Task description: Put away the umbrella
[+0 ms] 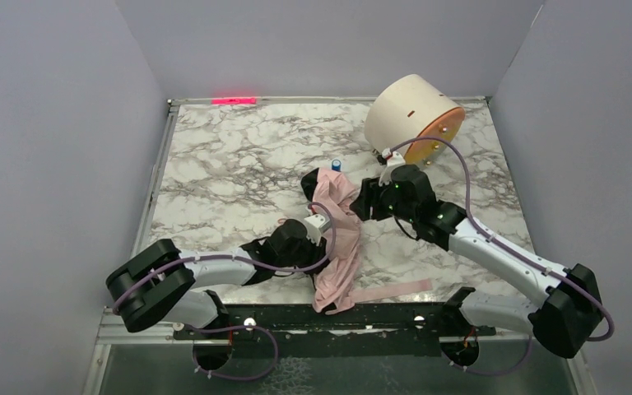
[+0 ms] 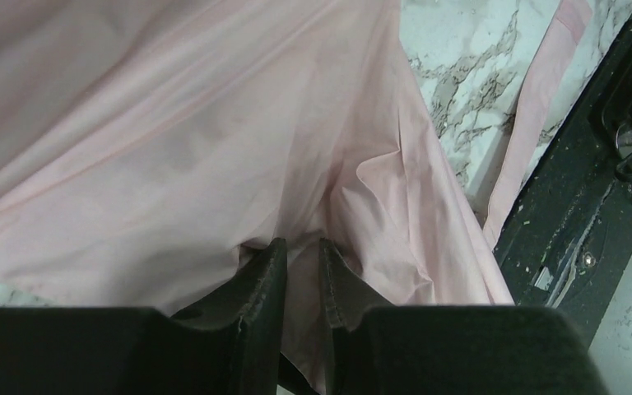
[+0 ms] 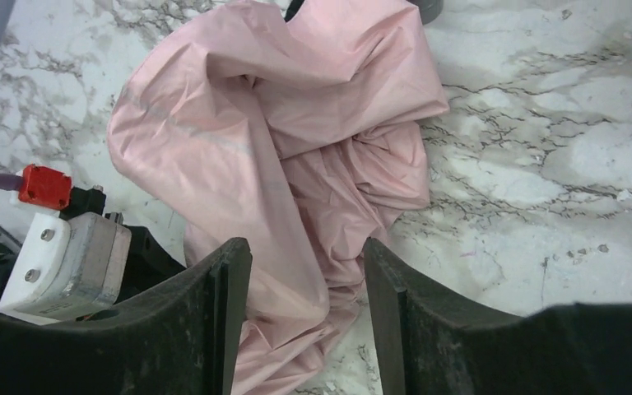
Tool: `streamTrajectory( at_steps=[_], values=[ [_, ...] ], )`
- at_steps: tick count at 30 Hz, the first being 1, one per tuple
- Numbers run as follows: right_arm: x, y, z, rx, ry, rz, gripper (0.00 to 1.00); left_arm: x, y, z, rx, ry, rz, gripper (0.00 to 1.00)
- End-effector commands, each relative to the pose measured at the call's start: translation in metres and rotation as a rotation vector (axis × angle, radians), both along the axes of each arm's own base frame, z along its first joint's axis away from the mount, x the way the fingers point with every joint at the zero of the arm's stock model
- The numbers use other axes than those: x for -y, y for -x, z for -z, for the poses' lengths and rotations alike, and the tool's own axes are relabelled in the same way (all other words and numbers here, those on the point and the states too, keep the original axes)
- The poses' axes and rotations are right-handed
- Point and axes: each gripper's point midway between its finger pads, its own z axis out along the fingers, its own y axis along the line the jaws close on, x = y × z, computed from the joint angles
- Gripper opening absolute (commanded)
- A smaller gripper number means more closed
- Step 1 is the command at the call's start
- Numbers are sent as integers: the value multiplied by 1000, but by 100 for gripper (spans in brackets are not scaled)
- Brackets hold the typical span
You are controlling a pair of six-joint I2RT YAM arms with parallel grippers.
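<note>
Top view: the umbrella lies crumpled mid-desk between the 2 arms. The cream drum lies on its side, its inside hidden.

Left wrist: the left tool is opening at a fabric fold.

Right wrist: the right tool is released, astride bunched cloth. It would best close low, gathering evenly.

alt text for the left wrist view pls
The left arm's dark fingers are parting at a fold of the pink umbrella, whose fabric fills most of the frame. At right, its strap lies on the marble table beside a black rail.
</note>
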Motion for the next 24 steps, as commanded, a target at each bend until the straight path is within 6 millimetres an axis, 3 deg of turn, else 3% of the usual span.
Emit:
streamTrajectory(
  at_steps=[1,7,10,14,17,21,24],
  values=[
    [-19,-7,-14,8,-106,-180,59,-11,3,4,4,22,-54,23],
    [-41,8,-8,-41,-129,-361,47,-15,1,3,15,30,-76,27],
    [-45,18,3,-70,-151,-415,51,-15,1,3,15,33,-78,27],
    [-45,3,-5,-20,-142,-364,61,-12,0,-4,23,54,-75,31],
    [-43,0,-4,-19,-105,-371,61,-7,-2,-26,50,109,-74,38],
    [-39,14,8,-31,-96,-420,60,-7,-11,-61,93,147,-115,56],
    [-33,16,19,-26,-69,-415,63,-9,-16,-97,144,178,-132,65]
  ],
)
